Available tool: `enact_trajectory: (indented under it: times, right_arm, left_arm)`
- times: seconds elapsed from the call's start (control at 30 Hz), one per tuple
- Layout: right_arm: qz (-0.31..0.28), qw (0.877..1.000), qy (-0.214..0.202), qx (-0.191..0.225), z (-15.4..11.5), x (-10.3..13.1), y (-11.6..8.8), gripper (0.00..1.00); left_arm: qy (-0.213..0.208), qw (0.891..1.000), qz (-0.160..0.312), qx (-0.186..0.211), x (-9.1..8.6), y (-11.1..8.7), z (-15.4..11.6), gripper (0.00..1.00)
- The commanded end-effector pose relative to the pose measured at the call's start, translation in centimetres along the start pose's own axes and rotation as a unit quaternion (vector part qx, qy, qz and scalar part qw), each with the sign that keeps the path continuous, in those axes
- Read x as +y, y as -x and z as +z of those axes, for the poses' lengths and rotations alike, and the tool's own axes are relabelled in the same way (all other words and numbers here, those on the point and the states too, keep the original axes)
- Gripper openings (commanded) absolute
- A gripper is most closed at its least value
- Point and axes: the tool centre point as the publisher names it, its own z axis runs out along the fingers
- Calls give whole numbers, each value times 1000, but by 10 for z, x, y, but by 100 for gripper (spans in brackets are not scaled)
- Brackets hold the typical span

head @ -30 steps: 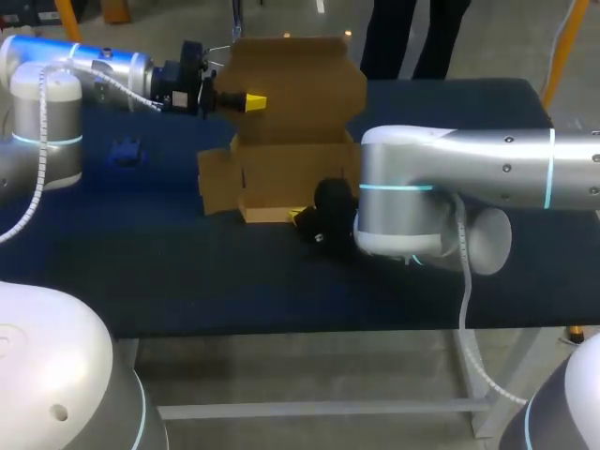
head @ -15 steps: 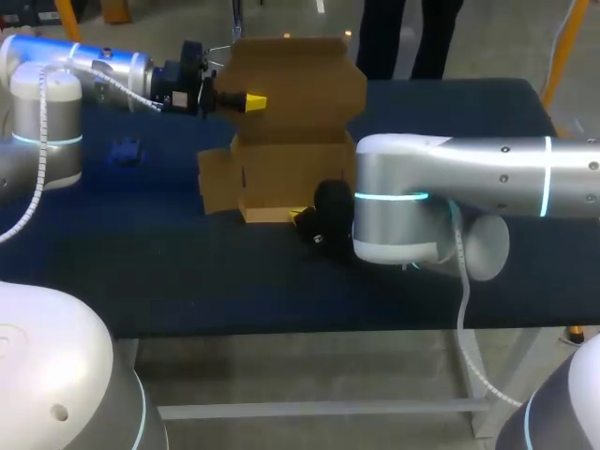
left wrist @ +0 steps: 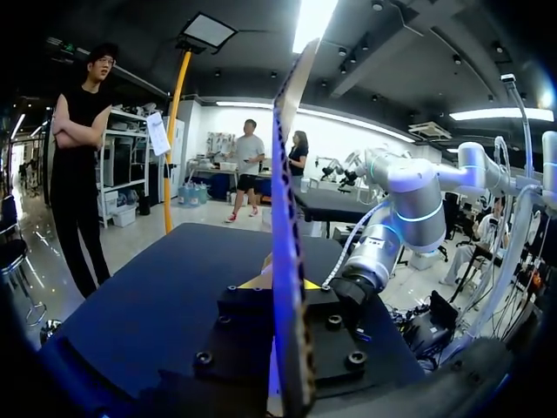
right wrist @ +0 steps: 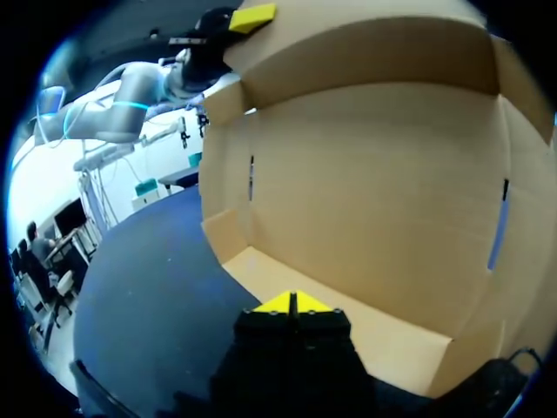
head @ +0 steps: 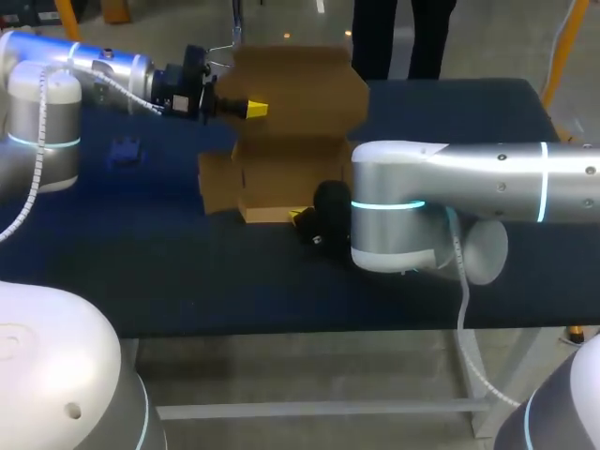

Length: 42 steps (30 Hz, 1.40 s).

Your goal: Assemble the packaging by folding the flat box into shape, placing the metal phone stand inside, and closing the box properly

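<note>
The brown cardboard box (head: 291, 173) stands open at the middle back of the table, its lid (head: 300, 89) upright. My left gripper (head: 253, 110) is shut on the lid's left edge. In the left wrist view the lid (left wrist: 285, 174) runs edge-on between that gripper's (left wrist: 283, 283) fingers. My right gripper (head: 300, 217) sits low at the box's front wall, shut, with nothing seen between its tips. In the right wrist view its tips (right wrist: 291, 303) meet just before the box floor (right wrist: 374, 331). A small blue object (head: 124, 150), possibly the phone stand, lies at the far left.
The dark blue table (head: 187, 272) stretches in front of the box. A side flap (head: 217, 183) sticks out to the box's left. My right arm's thick forearm (head: 450, 187) lies across the right half of the table.
The lid and my left gripper have shifted slightly. My right arm's elbow has edged a little to the left. Both grippers stay shut.
</note>
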Motion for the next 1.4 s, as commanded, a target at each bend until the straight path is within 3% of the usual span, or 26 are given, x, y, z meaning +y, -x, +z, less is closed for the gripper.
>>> enact_trajectory:
  times: [0.03, 1.4]
  right_arm:
    - [0, 1000, 5, -6, 4, -10, -2, 0]
    - [0, 1000, 5, -6, 4, -10, -2, 0]
  left_arm:
    - [11, 1000, -5, -13, 0, -12, -1, 0]
    - [0, 1000, -7, -4, 30, -55, 13, 0]
